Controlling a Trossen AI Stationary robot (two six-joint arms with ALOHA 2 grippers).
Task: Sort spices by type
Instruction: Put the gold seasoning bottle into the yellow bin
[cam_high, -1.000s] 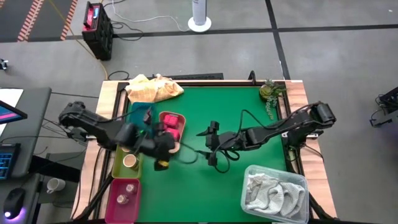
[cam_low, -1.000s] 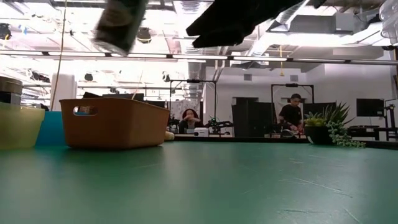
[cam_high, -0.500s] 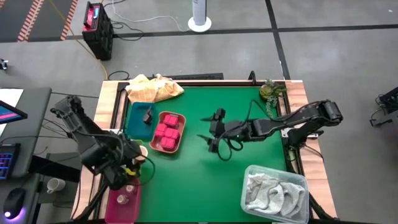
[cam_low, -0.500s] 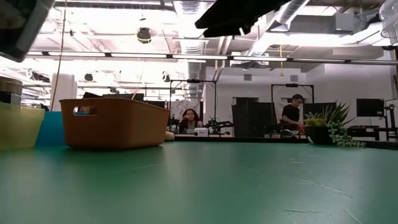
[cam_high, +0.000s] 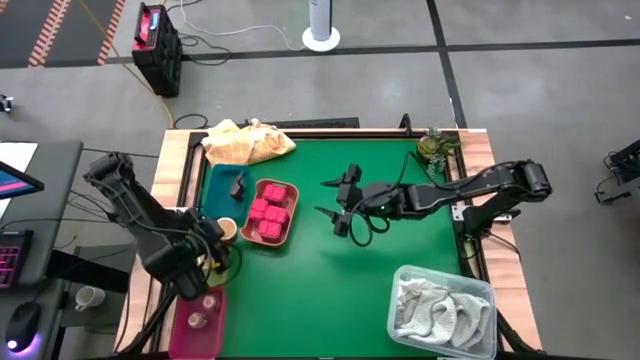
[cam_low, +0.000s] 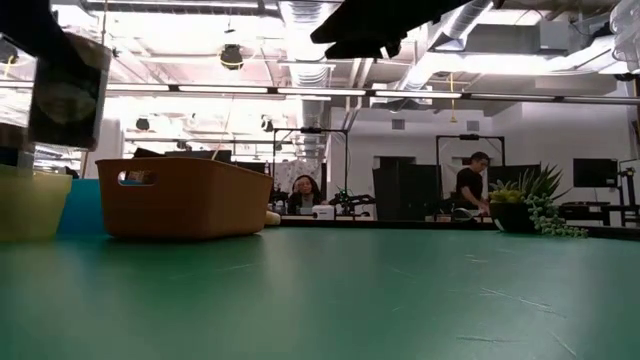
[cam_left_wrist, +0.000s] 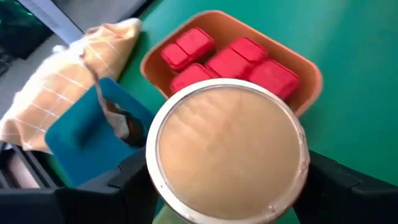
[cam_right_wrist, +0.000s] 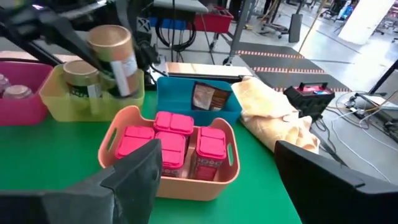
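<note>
1. Where things stand: the left tool (cam_right_wrist: 121, 78) is clamped on a tan cup (cam_right_wrist: 113, 55) and holds it up in the air, just above the lime tray (cam_right_wrist: 57, 93). That tray already has another tan cup (cam_right_wrist: 79, 76) sitting in it. In the left wrist view the held cup's lid (cam_left_wrist: 228, 154) fills most of the shot, with a finger on each side of it.

2. The right tool (cam_high: 340, 206) hangs over the bare green counter (cam_high: 340, 290) with its fingers spread and nothing in them, so that arm looks like it's just waiting.

3. Biggest worry imo: the held cup comes down on top of the cup already in the lime tray. It would tip or wedge crooked instead of standing next to it.

4. The cup looks a bit tilted in the right wrist view. Let go from up there and it could bounce or roll out over the tray wall.

5. The magenta tray (cam_high: 213, 330) with the little clear jars (cam_high: 201, 314) sits right beside the lime one. A drift that way puts a cup in with the wrong type.

6. The salmon tray (cam_high: 284, 226) of pink packets (cam_high: 268, 210) and the blue tray (cam_high: 216, 195) with the dark wedge piece (cam_high: 238, 186) are close too. A wide swing on the way out could clip either one.
</note>
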